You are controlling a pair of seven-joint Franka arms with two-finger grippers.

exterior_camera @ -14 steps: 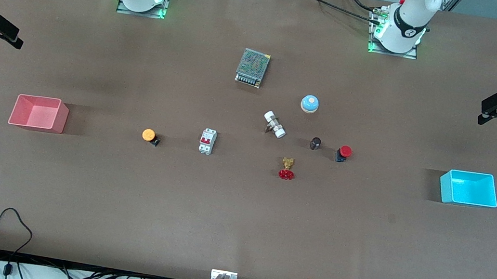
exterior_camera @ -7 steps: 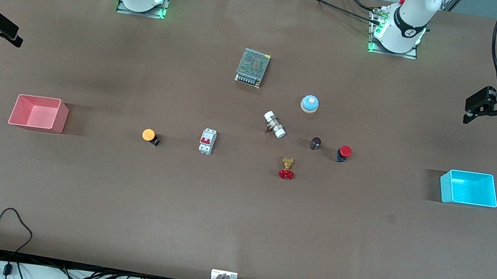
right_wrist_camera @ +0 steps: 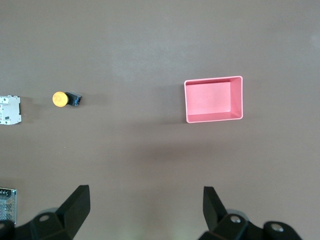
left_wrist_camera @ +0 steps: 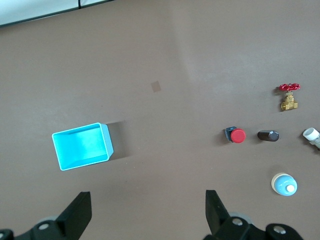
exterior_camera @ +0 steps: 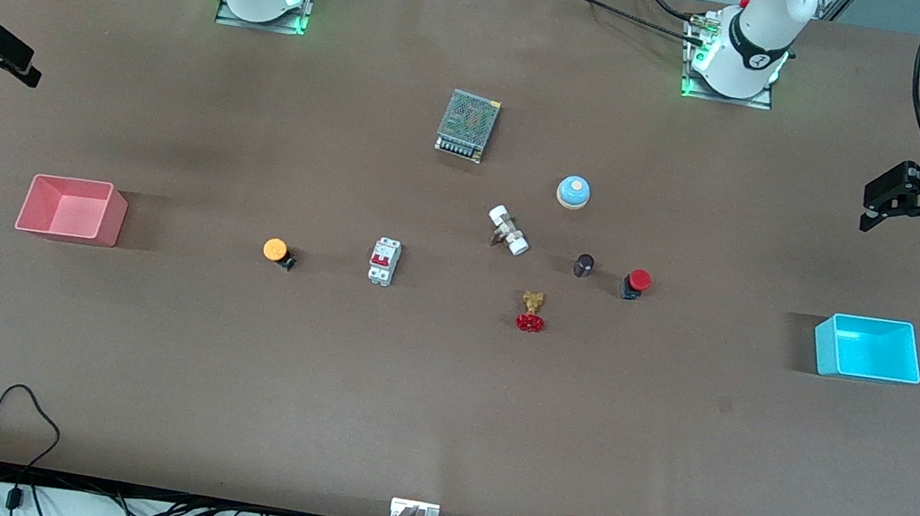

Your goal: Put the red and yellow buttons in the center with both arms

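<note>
Brown desk (exterior_camera: 440, 399) cluttered mid-span. Red button (exterior_camera: 636, 283) toward left arm's end, yellow button (exterior_camera: 276, 250) toward right arm's; neither central (breaker, valve between). Left pincer (left_wrist_camera: 145, 215) and right pincer (right_wrist_camera: 145, 210) released, high over desk ends. Judgement: descend square over each cap, avoiding neighbours.

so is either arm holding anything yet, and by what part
Nothing is held. The left gripper and the right gripper both have open jaws with only bare table between them. The red button and yellow button lie untouched on the table.
</note>
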